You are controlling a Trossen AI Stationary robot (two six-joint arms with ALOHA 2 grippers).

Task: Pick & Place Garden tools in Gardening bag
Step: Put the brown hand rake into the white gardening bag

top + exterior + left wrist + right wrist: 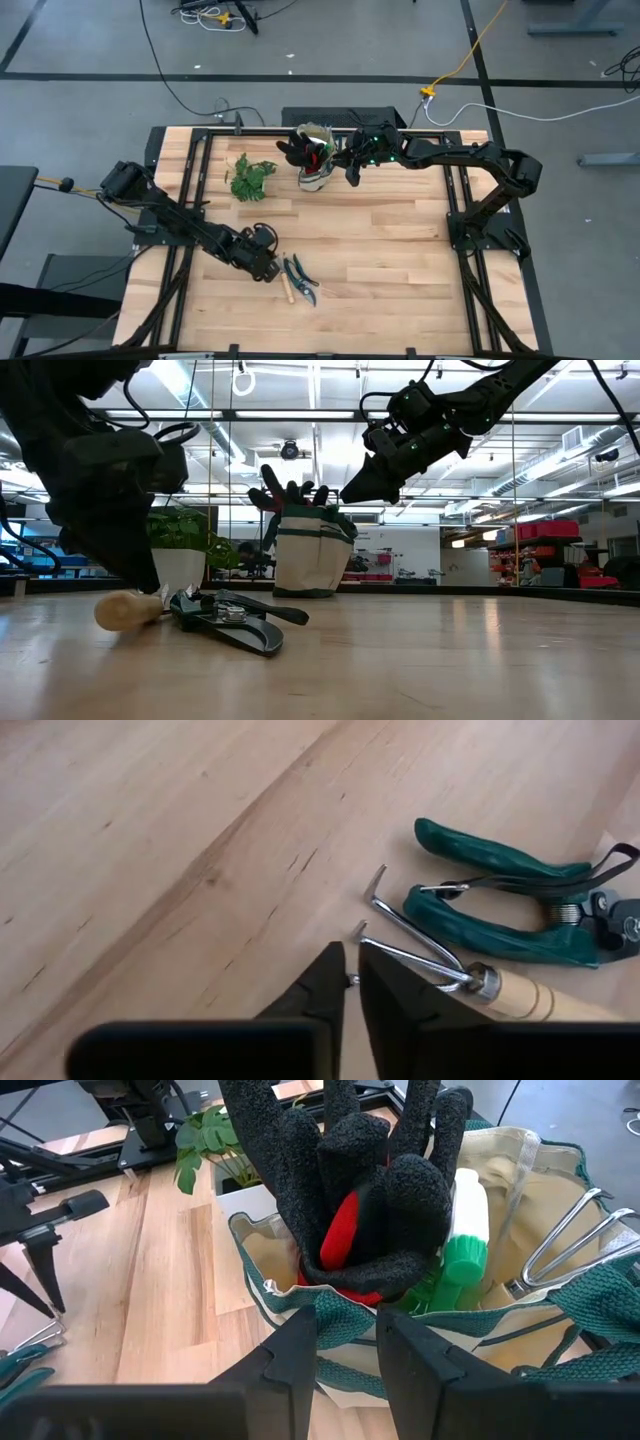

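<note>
The beige bag with green trim [315, 172] stands at the table's far middle. A black-and-red glove [370, 1190] sticks up out of it beside a green-and-white bottle [462, 1240]. My right gripper [345, 1350] is open just above the bag's rim [350, 1325], to the bag's right [352, 176]. The wooden-handled mini rake [500, 990] and the green-handled pruning shears [490, 910] lie side by side on the table near the front middle. My left gripper [350, 975] is down at the rake's tine end, fingers almost together. My left gripper has the tip of one rake tine [352, 978] in the narrow gap between its two fingertips. The fingers come slanting down from the table's left. The rake lies flat on the table, its handle [125, 610] on the wood.
A leafy green plant in a white pot stands left of the bag. A metal tool [570, 1230] stands inside the bag. Bare wood lies between the bag and the tools, and to the table's right [400, 270].
</note>
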